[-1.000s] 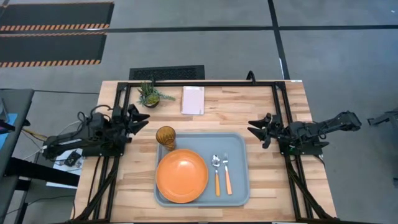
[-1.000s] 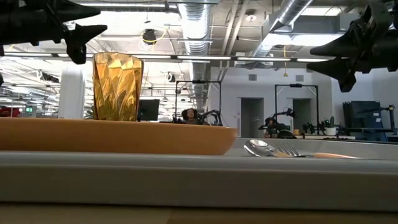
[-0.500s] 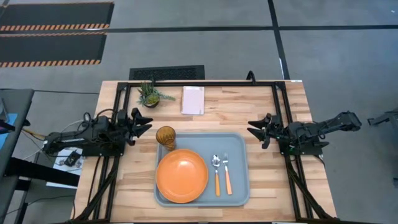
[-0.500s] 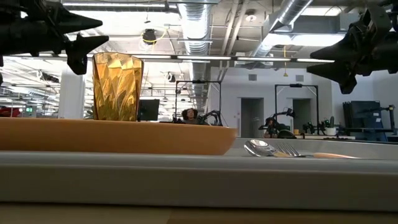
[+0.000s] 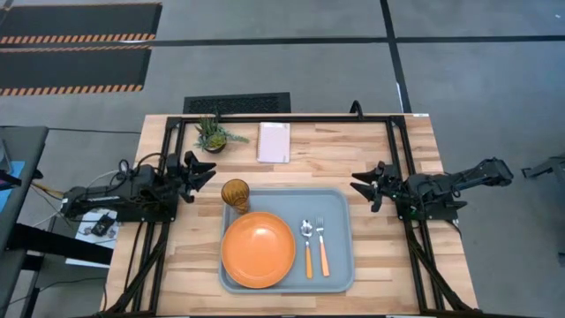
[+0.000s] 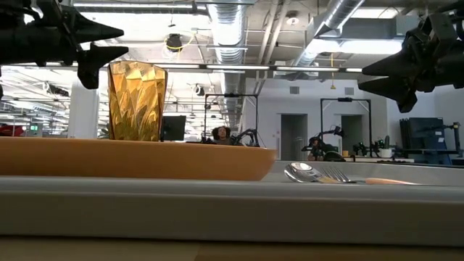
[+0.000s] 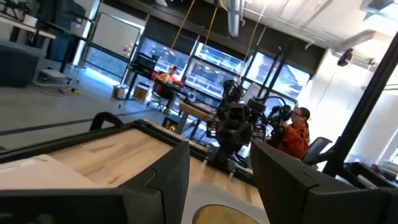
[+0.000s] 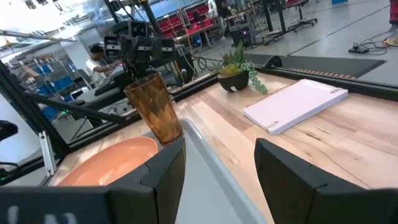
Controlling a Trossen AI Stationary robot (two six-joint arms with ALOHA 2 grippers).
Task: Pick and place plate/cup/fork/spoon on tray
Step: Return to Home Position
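Observation:
The pale blue-grey tray [image 5: 340, 208] lies at the table's middle near side. The orange plate [image 5: 258, 249] rests flat on its left half. The amber cup [image 5: 235, 194] stands upright in the tray's far left corner, and also shows in the low view [image 6: 136, 101]. The spoon [image 5: 307, 243] and the fork [image 5: 321, 245] lie side by side on the tray's right half, handles toward the near edge. My left gripper [image 5: 208, 173] hovers open and empty left of the cup. My right gripper [image 5: 357, 187] hovers open and empty right of the tray's far right corner.
A small green potted plant [image 5: 212, 134] and a pale pink notebook [image 5: 274, 141] sit at the table's far side. Black frame rails [image 5: 397, 159] run along the table's left, right and far edges. A person in orange [image 7: 298, 134] sits in the room beyond.
My left gripper has sunk a little, staying open and empty. The things on the tray have not moved.

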